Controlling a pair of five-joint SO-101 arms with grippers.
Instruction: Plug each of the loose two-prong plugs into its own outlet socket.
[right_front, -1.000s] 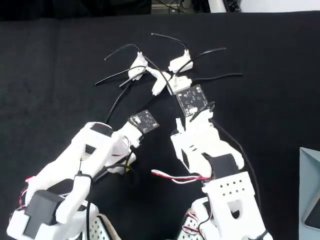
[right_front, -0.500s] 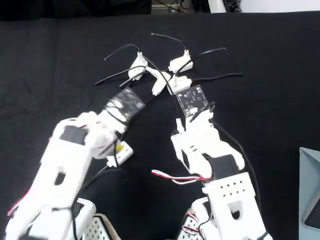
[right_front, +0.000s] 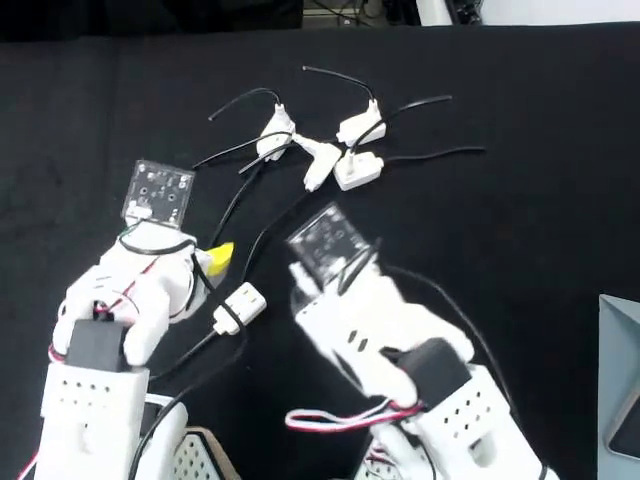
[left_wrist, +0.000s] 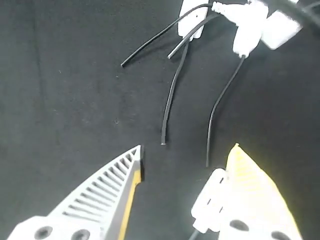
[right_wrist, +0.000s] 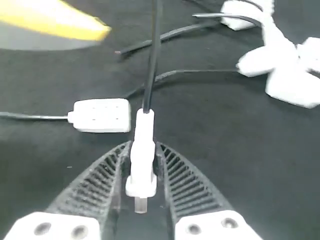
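Pinching a white two-prong plug in my right end effector, I am hovering just right of the white oblong outlet socket, which is lying crosswise to the plug; my left end effector is hanging spread.

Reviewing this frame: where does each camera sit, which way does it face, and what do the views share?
High view: fixed above the table, looking down on the left arm, right arm and plug cluster.
Left wrist view: on the left arm, looking past the left gripper, open, toward the cluster.
Right wrist view: on the right arm, looking along the right gripper, shut on a plug, toward the outlet socket.
Shared: all three show the plug cluster.
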